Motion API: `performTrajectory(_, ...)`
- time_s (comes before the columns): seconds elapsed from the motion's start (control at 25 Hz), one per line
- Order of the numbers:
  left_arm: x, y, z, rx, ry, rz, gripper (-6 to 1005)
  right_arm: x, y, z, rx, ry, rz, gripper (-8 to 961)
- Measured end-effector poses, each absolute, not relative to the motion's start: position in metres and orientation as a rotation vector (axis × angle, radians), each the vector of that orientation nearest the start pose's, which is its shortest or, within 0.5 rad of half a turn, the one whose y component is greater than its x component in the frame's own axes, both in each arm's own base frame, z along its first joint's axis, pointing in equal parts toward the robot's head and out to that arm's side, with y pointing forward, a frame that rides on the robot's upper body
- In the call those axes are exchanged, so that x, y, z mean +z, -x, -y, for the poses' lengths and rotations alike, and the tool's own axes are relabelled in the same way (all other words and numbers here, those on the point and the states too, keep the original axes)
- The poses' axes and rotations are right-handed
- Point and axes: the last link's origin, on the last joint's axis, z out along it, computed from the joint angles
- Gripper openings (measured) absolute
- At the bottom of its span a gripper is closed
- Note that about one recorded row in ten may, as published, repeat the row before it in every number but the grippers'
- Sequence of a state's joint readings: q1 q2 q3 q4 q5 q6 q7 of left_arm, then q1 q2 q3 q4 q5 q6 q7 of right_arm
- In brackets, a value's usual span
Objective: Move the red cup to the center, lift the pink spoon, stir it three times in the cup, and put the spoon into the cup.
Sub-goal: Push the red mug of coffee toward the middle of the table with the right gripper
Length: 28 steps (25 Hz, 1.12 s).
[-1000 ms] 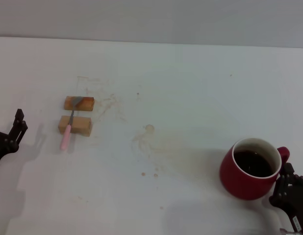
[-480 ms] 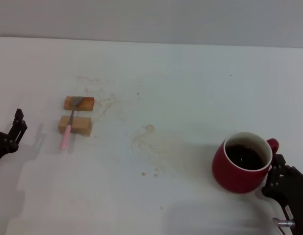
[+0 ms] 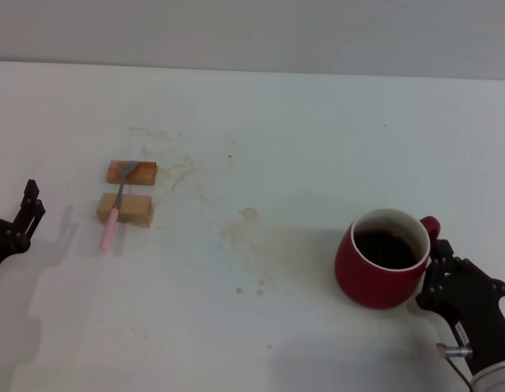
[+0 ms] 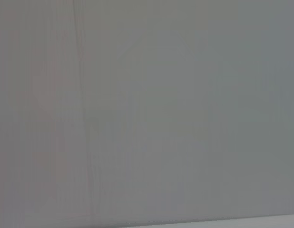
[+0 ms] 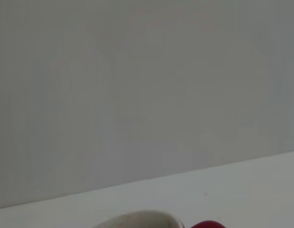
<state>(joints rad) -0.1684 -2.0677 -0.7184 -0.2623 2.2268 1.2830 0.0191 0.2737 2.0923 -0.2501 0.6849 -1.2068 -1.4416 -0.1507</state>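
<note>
The red cup point(image 3: 375, 273), with dark liquid inside, stands on the white table point(image 3: 301, 147) at the right front. My right gripper point(image 3: 438, 263) is shut and pushing against the cup's handle from the right side. The cup's white rim point(image 5: 137, 220) and red handle show at the edge of the right wrist view. The pink spoon point(image 3: 113, 220) lies across two tan wooden blocks at the left, its grey bowl on the far block point(image 3: 142, 172) and its handle over the near block point(image 3: 134, 209). My left gripper point(image 3: 30, 206) is open and empty at the table's left edge, apart from the spoon.
Faint brown stains point(image 3: 249, 216) mark the table's middle. The left wrist view shows only a plain grey wall point(image 4: 147, 114).
My right gripper has slid the red cup to the left and a little farther back, toward the table's middle. The left arm and the spoon have not moved.
</note>
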Motion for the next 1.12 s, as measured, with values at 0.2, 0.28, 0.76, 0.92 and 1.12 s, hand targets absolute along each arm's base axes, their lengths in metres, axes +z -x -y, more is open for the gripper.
performTrajectory(0.2, -0.020, 0.365, -0.243, -0.569, 1.561, 0.510, 806, -0.110, -0.291, -0.196, 0.740, 1.623, -0.876, 1)
performTrajectory(0.28, -0.020, 0.364, -0.243, -0.572, 1.561, 0.509, 806, -0.111, -0.289, -0.199, 0.743, 1.635, -0.874, 1)
performTrajectory(0.76, -0.021, 0.361, -0.245, -0.586, 1.564, 0.496, 806, -0.119, -0.281, -0.214, 0.747, 1.692, -0.880, 0)
performTrajectory(0.92, -0.021, 0.361, -0.244, -0.587, 1.566, 0.496, 806, -0.122, -0.279, -0.220, 0.740, 1.708, -0.883, 1)
performTrajectory(1.12, -0.021, 0.361, -0.244, -0.587, 1.566, 0.497, 805, -0.122, -0.277, -0.227, 0.742, 1.719, -0.874, 0)
